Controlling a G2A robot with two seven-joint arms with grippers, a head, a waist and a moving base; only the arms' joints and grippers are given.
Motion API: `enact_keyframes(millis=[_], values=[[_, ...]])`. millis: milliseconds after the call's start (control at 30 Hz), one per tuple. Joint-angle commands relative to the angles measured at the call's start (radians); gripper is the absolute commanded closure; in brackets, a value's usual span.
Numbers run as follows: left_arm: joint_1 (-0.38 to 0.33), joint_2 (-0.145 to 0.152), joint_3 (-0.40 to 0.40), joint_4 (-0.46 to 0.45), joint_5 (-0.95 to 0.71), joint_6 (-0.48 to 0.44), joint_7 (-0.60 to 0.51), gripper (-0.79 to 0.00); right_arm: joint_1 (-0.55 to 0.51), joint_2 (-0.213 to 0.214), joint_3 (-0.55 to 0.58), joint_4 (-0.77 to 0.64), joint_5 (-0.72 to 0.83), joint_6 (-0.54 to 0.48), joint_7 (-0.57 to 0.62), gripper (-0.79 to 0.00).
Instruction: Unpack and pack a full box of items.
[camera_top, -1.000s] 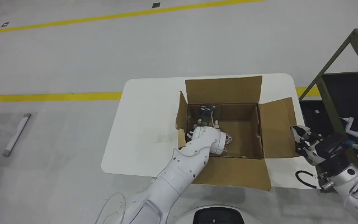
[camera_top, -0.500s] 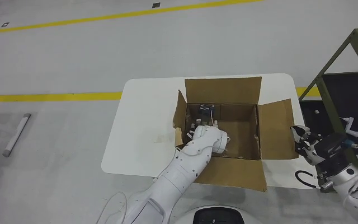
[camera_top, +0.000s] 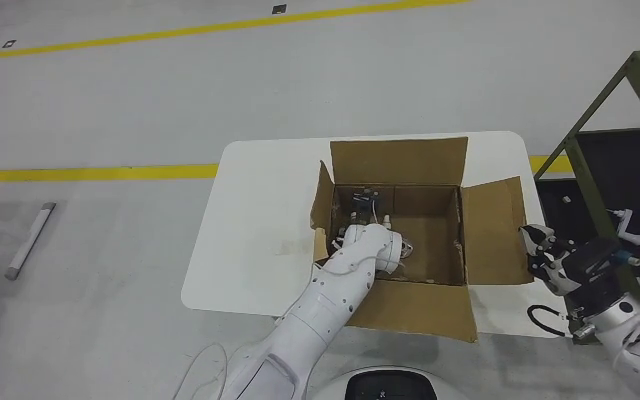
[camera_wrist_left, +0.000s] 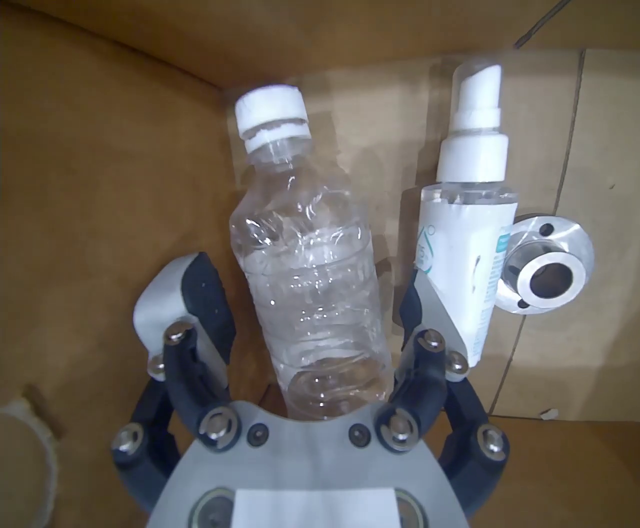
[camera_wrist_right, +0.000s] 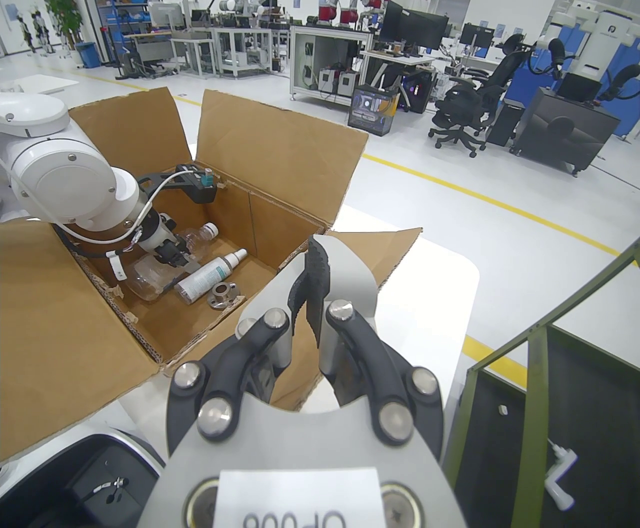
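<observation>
WAREHOUSE FLOOR: An open cardboard box (camera_top: 400, 160) sits on the right-hand part of a white tabletop (camera_top: 260, 230), all four flaps folded outward. The robot's left arm bends down into the box's left half. Inside, the left tool (camera_wrist_left: 305, 280) straddles a clear plastic water bottle (camera_wrist_left: 300, 225) that lies on the box floor with its white cap toward the far wall. The tool's two dark-padded fingers (camera_wrist_left: 205, 300) stand apart on either side of the bottle's body. A gap shows between each pad and the plastic, so nothing is clamped. Just to the right of the water bottle lies a white-labelled spray bottle (camera_wrist_left: 462, 260) with its nozzle under a clear cap, pointing the same way. The right-hand finger of the tool sits between the two bottles. A small metal flange (camera_wrist_left: 547, 270) rests on the cardboard just beside the spray bottle, on its right. From the right wrist the same three items show in a row at the bottom of the box (camera_wrist_right: 280, 145): water bottle (camera_wrist_right: 197, 236), spray bottle (camera_wrist_right: 205, 277) and flange (camera_wrist_right: 222, 292). The left tool (camera_wrist_right: 172, 252) is lowered over the first of them. The right tool (camera_wrist_right: 314, 260) is well apart from all this, outside the box beyond its right flap near the tabletop's right edge (camera_top: 535, 245). Its fingers are pressed together and hold nothing. A green metal frame (camera_top: 590, 110) stands to the right of the tabletop, and yellow lines (camera_top: 100, 172) cross the grey floor.
</observation>
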Motion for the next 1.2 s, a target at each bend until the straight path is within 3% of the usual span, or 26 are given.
enact_keyframes(millis=[0, 233, 367, 400, 467, 500, 600, 767, 1000, 1067, 1167], values=[[0.001, -0.003, -0.004, 0.01, 0.0, 0.002, 0.001, -0.717, -0.001, 0.0, 0.001, 0.0, 0.0, 0.0, 0.0, 0.0], [-0.002, -0.014, -0.027, 0.039, -0.023, 0.002, 0.005, -0.699, -0.006, -0.001, 0.004, -0.006, 0.0, -0.001, 0.0, 0.0], [-0.001, -0.02, -0.034, 0.054, -0.03, -0.003, 0.01, -0.622, -0.009, -0.002, 0.006, -0.009, 0.001, -0.002, 0.001, 0.0], [-0.001, -0.021, -0.035, 0.059, -0.031, -0.006, 0.013, -0.579, -0.009, -0.002, 0.006, -0.01, 0.002, -0.003, 0.001, 0.0], [-0.002, -0.024, -0.037, 0.066, -0.031, -0.009, 0.016, -0.357, -0.011, -0.002, 0.008, -0.014, 0.002, -0.001, 0.002, 0.0], [-0.002, -0.025, -0.042, 0.07, -0.036, -0.006, 0.015, -0.317, -0.012, -0.003, 0.008, -0.015, 0.003, -0.001, 0.003, 0.0], [-0.005, -0.028, -0.052, 0.078, -0.043, -0.006, 0.018, 0.0, -0.013, -0.003, 0.009, -0.02, 0.002, -0.001, 0.004, 0.0], [-0.008, -0.031, -0.059, 0.078, -0.029, -0.013, 0.035, 0.0, -0.014, -0.004, 0.01, -0.023, 0.006, 0.003, 0.004, 0.0], [-0.019, -0.023, -0.112, -0.009, -0.046, -0.015, 0.035, 0.0, -0.021, -0.01, 0.057, -0.03, 0.138, 0.042, -0.013, -0.003], [-0.016, -0.017, -0.135, -0.056, -0.048, -0.022, 0.024, 0.0, -0.032, -0.012, 0.092, -0.033, 0.203, 0.056, -0.006, -0.031], [-0.01, -0.007, -0.15, -0.119, -0.023, -0.048, 0.008, 0.0, -0.059, -0.017, 0.132, -0.025, 0.313, 0.081, 0.009, -0.169]])
